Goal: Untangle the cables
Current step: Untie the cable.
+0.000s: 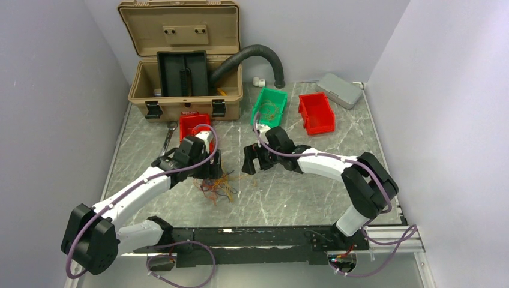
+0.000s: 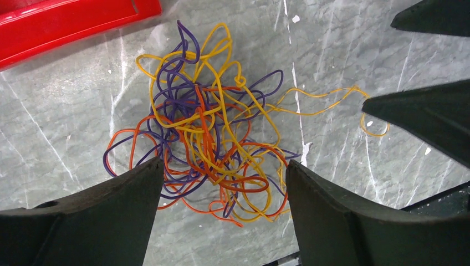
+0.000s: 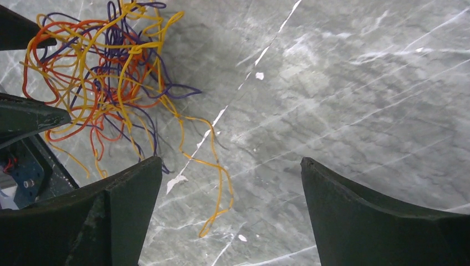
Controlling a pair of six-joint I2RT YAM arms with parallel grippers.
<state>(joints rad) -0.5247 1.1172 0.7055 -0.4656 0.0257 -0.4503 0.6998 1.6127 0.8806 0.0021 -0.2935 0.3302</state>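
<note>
The cables (image 1: 217,186) are a loose tangle of thin orange, yellow and purple wires lying on the grey marble table (image 1: 312,180). My left gripper (image 1: 207,169) hovers just over the tangle. In the left wrist view the cables (image 2: 210,138) fill the middle, and the left gripper (image 2: 224,172) is open with the lowest loops between its fingertips, unclamped. My right gripper (image 1: 252,162) stands a little to the right of the tangle. In the right wrist view the right gripper (image 3: 231,166) is open over one trailing yellow strand (image 3: 219,183), with the cables (image 3: 105,72) at upper left.
An open tan toolbox (image 1: 180,66) and a black corrugated hose (image 1: 258,57) stand at the back. A small red bin (image 1: 193,124) sits just behind the left gripper. A green bin (image 1: 270,105) with wires, a red bin (image 1: 316,112) and a grey box (image 1: 340,90) are at back right.
</note>
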